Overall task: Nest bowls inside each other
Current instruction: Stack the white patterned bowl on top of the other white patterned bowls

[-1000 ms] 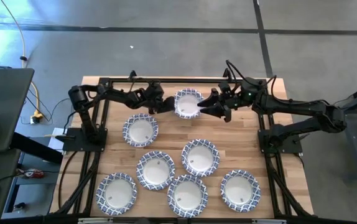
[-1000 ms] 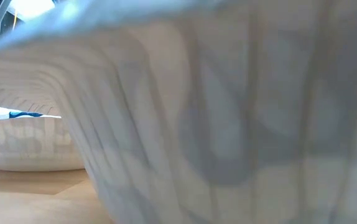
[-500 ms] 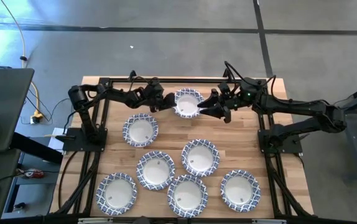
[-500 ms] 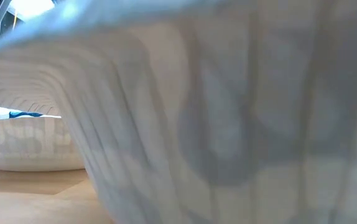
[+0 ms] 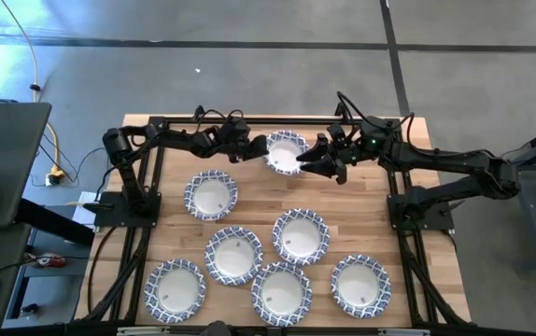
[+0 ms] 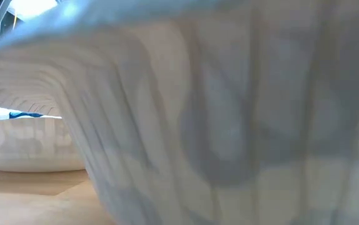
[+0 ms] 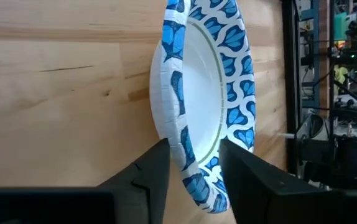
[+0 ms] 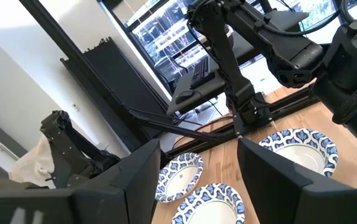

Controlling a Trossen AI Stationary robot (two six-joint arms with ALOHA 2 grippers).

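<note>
left gripper (image 7: 192, 171), jaws partly closed astride the rim of the bowl (image 5: 285, 153) at the bench's (image 5: 361, 210) far edge: close squarely before you lift. right gripper (image 5: 311, 164), high above the bench, jaws wide and empty.

low view filled by a blurred bowl wall (image 6: 229, 125), table showing at lower left, second bowl (image 6: 29, 147) cut off at the edge

- Bowls, paper-like, white inside, blue-and-white patterned rim; seven showing from above.
- One bowl (image 5: 285, 152) sitting at the table's far edge, its rim (image 7: 181, 146) lying between two dark fingers.
- Six lying upright and apart nearer: (image 5: 211, 196), (image 5: 300, 234), (image 5: 233, 255), (image 5: 175, 288), (image 5: 281, 291), (image 5: 361, 286).
</note>
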